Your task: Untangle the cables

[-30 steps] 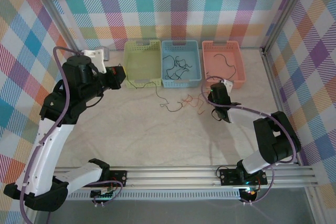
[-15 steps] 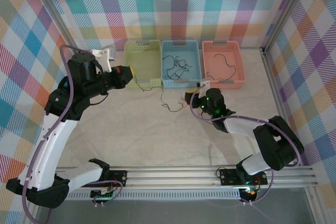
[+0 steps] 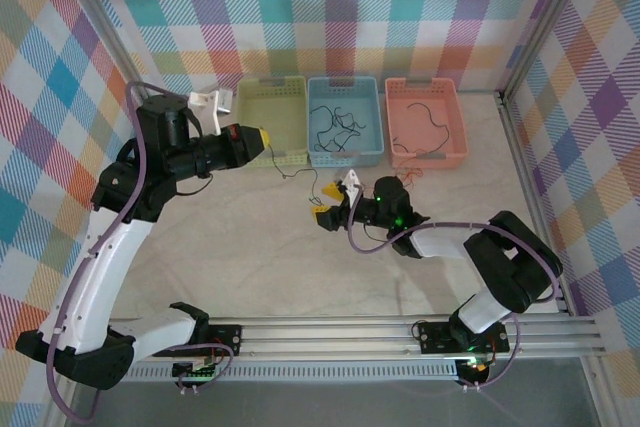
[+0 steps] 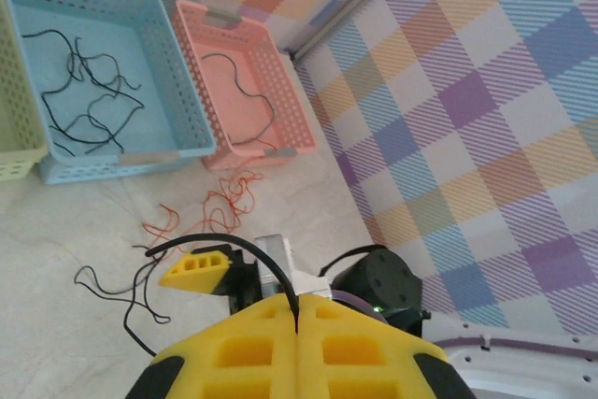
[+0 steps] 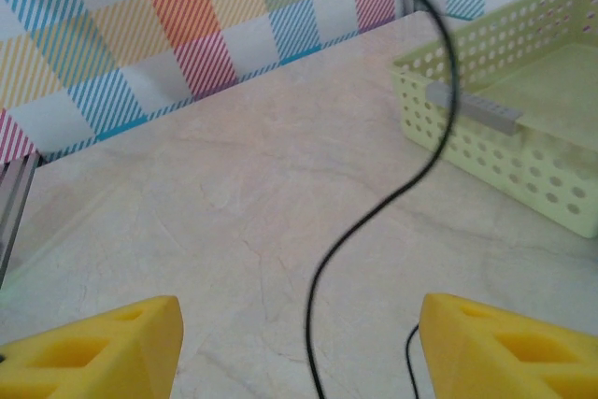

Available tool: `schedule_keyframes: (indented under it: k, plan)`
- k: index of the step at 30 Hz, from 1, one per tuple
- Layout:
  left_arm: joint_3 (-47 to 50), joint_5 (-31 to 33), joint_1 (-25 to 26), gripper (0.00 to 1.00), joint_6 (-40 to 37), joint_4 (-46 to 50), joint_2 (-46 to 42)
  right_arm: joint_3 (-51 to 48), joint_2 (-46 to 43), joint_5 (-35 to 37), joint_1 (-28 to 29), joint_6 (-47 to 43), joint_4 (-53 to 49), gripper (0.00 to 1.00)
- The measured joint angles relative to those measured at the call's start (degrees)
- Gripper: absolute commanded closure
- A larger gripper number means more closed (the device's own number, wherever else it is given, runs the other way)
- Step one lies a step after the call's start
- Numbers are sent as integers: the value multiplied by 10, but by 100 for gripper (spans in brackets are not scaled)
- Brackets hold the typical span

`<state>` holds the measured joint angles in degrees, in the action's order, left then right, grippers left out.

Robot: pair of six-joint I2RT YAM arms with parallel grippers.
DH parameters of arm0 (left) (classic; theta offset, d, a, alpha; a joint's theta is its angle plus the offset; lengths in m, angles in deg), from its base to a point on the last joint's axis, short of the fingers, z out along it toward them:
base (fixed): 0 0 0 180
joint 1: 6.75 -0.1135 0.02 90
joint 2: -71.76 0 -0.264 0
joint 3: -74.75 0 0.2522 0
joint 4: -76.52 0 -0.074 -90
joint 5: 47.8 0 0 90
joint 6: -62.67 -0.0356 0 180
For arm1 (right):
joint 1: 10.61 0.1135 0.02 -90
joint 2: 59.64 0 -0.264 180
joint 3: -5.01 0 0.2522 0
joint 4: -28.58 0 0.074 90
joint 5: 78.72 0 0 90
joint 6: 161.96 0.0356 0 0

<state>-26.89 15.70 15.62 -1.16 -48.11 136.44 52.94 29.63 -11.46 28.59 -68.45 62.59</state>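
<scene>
1. A pale marbled table (image 3: pixel 250 257) stands inside plaid walls (image 3: pixel 400 7). At upper centre a green basket (image 3: pixel 285 112), a blue basket (image 3: pixel 345 157) and a pink basket (image 3: pixel 425 87) sit side by side.
2. Black cables (image 3: pixel 335 125) lie in the blue basket and one lies in the pink. Red cables (image 4: pixel 224 198) lie on the table before the pink basket.
3. The left arm reaches in from the left, with the left gripper (image 3: pixel 255 137) over the green basket's front. Its fingers are pressed together on a black cable (image 4: pixel 224 236).
4. The right arm lies low at centre. The right gripper (image 5: pixel 299 352) points left with its fingers wide apart, and the black cable passes between them.
</scene>
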Motion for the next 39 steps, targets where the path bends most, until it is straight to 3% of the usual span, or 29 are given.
schedule_keyframes:
  k: [9, 12, 14, 17, 19, 21, 22, 24, 26, 29, 35, 39]
  plan:
    - [31, -65, 1, 100, 14, -17, -3, 25, 12, 12, 3, -10, -18, 41]
    - [33, -80, 1, 100, 17, -18, -3, 31, 19, 12, 4, -10, -27, 48]
    - [33, -89, 1, 100, 18, -24, -3, 35, 22, 15, 4, -10, -34, 60]
    - [33, -91, 1, 100, 19, -30, -3, 35, 22, 27, 4, -14, -37, 92]
    - [33, -89, 1, 96, 21, -30, -3, 34, 21, 38, 4, -13, -37, 100]
    - [34, -81, 1, 94, 24, -30, -3, 32, 21, 47, 4, -10, -32, 100]
    - [35, -72, 1, 86, 25, -30, -3, 30, 20, 50, 4, -10, -28, 100]
    - [40, -51, 1, 51, 25, -29, -2, 27, 18, 59, 4, -10, -26, 100]
    - [44, -26, 1, 28, 30, -26, 0, 25, 12, 65, 4, -5, -26, 100]
    - [53, 18, 1, 10, 27, -25, 8, 25, -17, 78, 4, 18, -35, 100]
    - [108, 120, -3, 5, 26, -12, 12, 66, -142, 117, 3, 74, -124, 100]
    - [135, 136, -12, 6, 29, -14, 32, 128, -230, 109, 2, 78, -196, 100]
